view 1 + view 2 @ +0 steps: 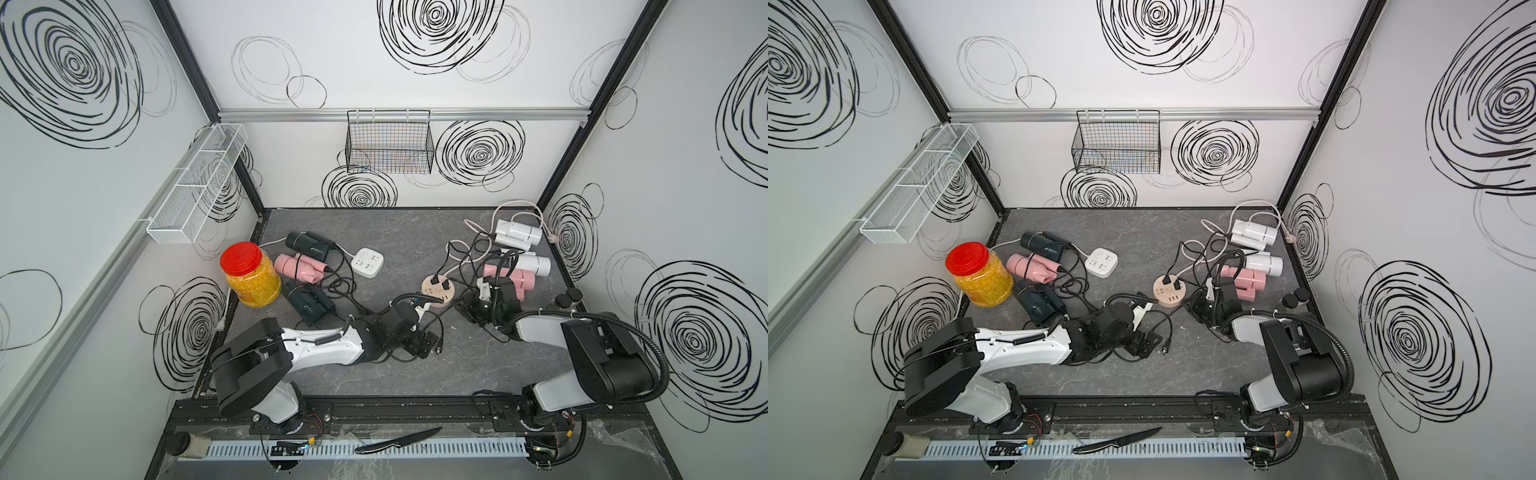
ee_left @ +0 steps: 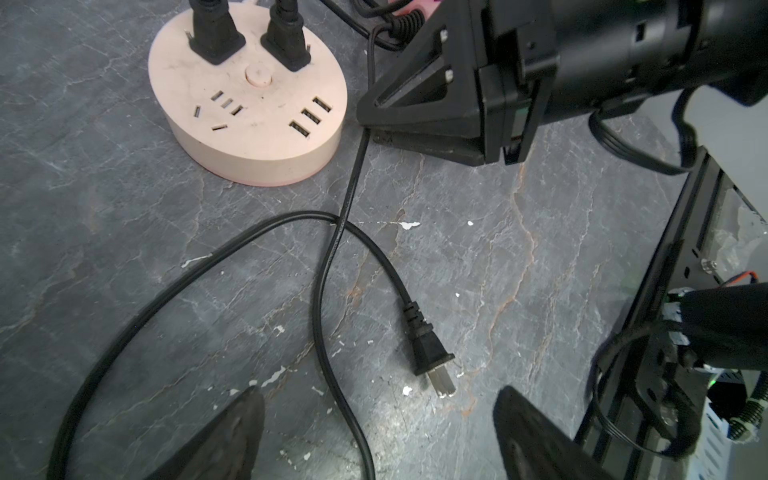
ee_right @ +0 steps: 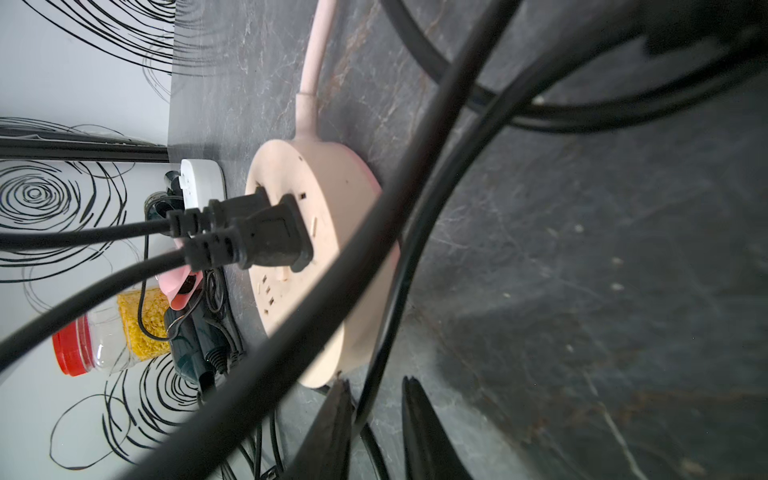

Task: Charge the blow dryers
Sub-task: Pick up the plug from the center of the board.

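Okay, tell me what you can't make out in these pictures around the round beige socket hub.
Right gripper: in the right wrist view its fingers are blurred and dark against the thin black cord between them, so a grip is unclear.
Loose black two-pin plug: its cord exits the left wrist view, so its dryer is unknown.
Two dark-capped bottles: right arm half hides them in both top views.
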{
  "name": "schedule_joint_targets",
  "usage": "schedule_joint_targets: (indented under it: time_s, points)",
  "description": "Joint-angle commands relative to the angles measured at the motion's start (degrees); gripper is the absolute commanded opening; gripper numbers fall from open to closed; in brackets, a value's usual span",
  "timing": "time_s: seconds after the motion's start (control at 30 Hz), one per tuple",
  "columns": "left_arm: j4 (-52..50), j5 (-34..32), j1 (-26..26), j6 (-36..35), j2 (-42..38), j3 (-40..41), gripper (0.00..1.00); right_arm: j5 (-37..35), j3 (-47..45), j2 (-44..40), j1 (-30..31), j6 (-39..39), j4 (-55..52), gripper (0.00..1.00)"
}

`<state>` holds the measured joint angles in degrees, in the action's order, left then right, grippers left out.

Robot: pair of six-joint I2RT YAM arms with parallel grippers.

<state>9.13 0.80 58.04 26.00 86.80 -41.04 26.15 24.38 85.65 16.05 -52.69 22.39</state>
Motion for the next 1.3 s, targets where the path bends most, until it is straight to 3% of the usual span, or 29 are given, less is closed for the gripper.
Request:
schedule_joint_targets:
  time_s: [0.0,0.23,0.7,1.07,1.27]
  points:
    - [2.47,-0.88,0.41,0.98,0.35,-1.15,0.9,0.05,1.06,0.5,0.21,-0.6,2.85,0.19]
    - [1.6,-1.07,1.75,0.71,1.51,-2.21,0.9,-2.91,-2.97,-7.32,0.11,-0.28,-1.87,0.05]
    - [-0.98,-1.46,-0.12,3.01,-1.86,-1.66,0.82,-9.77,-8.7,-35.59,5.7,-0.6,-26.07,0.08]
    - [-3.49,-1.59,-0.35,3.27,-1.39,-3.99,0.78,-17.25,-7.95,-40.18,10.55,-1.0,-38.44,0.12]
    - [-0.98,-0.63,-3.0,4.67,-4.1,-1.15,0.78,-23.61,-3.84,-42.48,17.51,-1.52,-43.34,0.12]
